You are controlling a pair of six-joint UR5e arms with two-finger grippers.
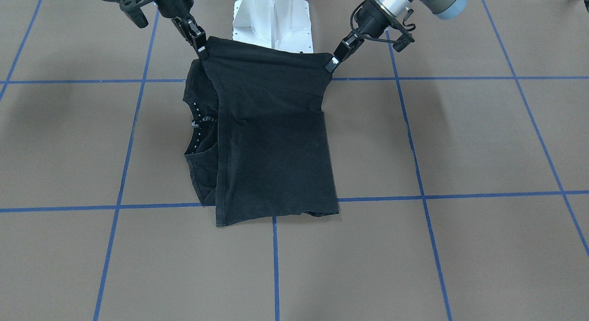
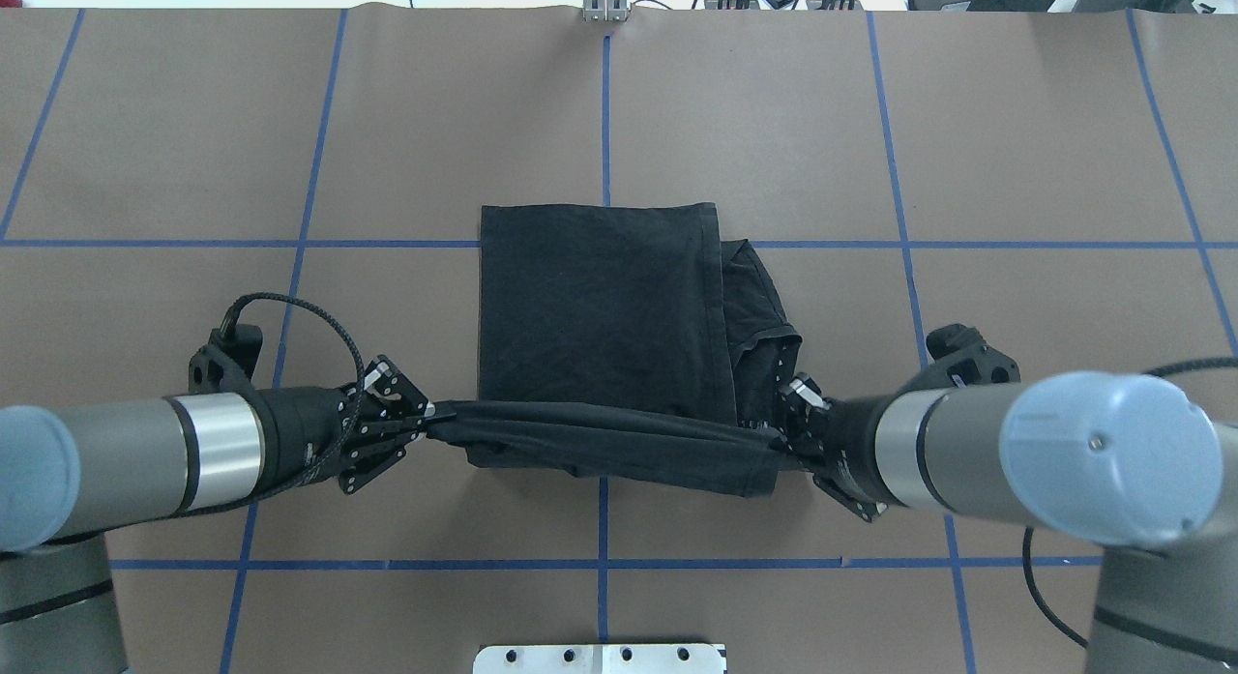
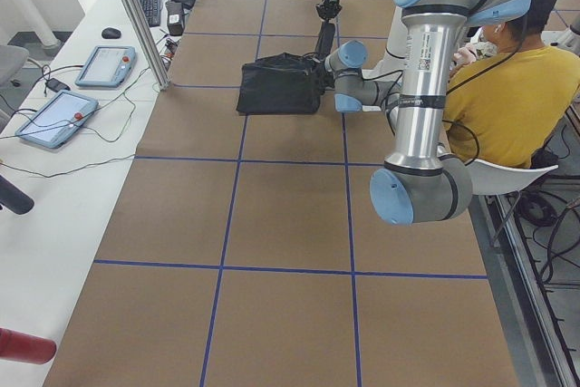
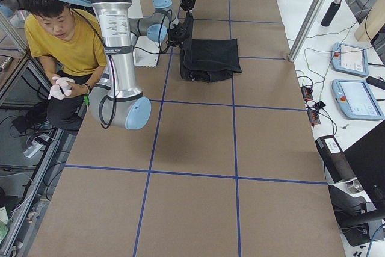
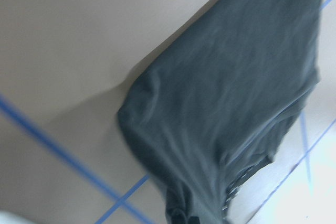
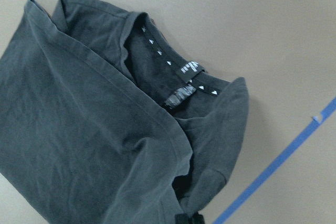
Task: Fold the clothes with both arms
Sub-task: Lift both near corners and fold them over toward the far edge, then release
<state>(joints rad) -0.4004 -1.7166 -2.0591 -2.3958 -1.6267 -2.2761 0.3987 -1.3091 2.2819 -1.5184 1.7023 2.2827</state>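
The black T-shirt (image 2: 600,307) lies folded on the brown table, its far part flat and its edge nearest the robot lifted and stretched taut. My left gripper (image 2: 432,418) is shut on one end of that raised edge, and my right gripper (image 2: 781,442) is shut on the other end. In the front view the left gripper (image 1: 332,63) and right gripper (image 1: 203,52) hold the two upper corners of the T-shirt (image 1: 271,137). The collar with its small white neck mark (image 6: 181,95) shows on the right arm's side. No logo print is visible outside the collar.
The white pedestal base (image 1: 274,21) stands just behind the raised edge. A person in a yellow shirt (image 4: 66,40) crouches beside the robot. Tablets (image 4: 352,58) and cables lie on the side bench behind a metal post (image 4: 313,10). Blue tape lines (image 2: 604,113) grid the table.
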